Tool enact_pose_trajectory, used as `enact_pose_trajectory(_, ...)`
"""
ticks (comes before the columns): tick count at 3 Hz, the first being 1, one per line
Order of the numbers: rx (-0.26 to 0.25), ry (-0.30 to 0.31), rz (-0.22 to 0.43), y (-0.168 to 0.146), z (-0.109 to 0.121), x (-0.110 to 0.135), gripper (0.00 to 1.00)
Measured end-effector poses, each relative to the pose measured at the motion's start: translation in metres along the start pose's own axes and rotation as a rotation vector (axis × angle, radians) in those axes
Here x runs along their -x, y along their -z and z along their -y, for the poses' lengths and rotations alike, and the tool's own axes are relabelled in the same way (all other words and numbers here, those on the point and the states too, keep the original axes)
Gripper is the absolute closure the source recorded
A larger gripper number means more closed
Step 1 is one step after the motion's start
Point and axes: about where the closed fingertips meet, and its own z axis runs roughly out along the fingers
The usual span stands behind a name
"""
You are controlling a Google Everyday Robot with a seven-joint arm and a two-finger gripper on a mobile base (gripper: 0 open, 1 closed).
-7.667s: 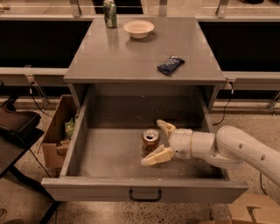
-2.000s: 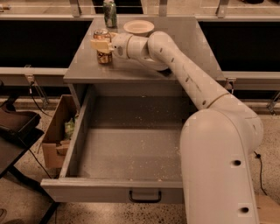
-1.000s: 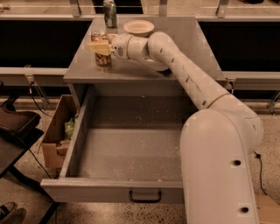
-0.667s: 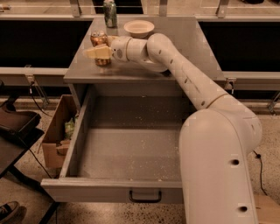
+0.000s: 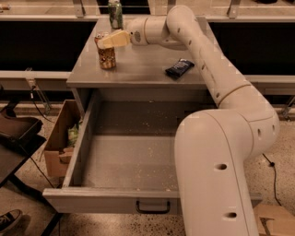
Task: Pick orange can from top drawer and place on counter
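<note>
Orange can (image 5: 106, 51): is standing upright on the counter (image 5: 143, 62), near its front left corner, out of the drawer.
Gripper (image 5: 107, 40): is hanging right at the top of the orange can, its pale tip crossing the can's rim on the near side; it is open, not clenched on the can.
Arm (image 5: 207, 60): is reaching from the right, across the back of the counter, towards the can; the big pale body (image 5: 216, 175) is blocking the right part of the drawer.
Top drawer (image 5: 133, 156): is standing pulled wide open below the counter, showing a speckled floor, with a dark handle (image 5: 153, 207) at front centre.
Green can (image 5: 115, 8): is standing upright at the back edge of the counter, behind the orange can and apart from it.
Dark snack packet (image 5: 179, 67): is lying flat on the counter, to the right of the orange can, well apart.
Cardboard box (image 5: 62, 138): is sitting on the floor, just beside the drawer's left wall.
Shoe (image 5: 9, 219): is showing at the bottom left corner.
</note>
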Motion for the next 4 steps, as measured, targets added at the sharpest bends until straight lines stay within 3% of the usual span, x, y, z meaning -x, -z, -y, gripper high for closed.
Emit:
enact_pose_trajectory(1, -0.148, 0.009, -0.143, 0.089, 0.035, 0.017, 0.0)
enact_pose_trajectory(2, -0.356, -0.05, -0.291, 0.211, 0.043, 0.033, 0.0)
enact_pose_trajectory(3, -0.606, -0.092, -0.262, 0.31, 0.042, 0.068, 0.0)
enact_pose_trajectory(4, -0.8, -0.075, -0.173, 0.381, 0.015, 0.114, 0.0)
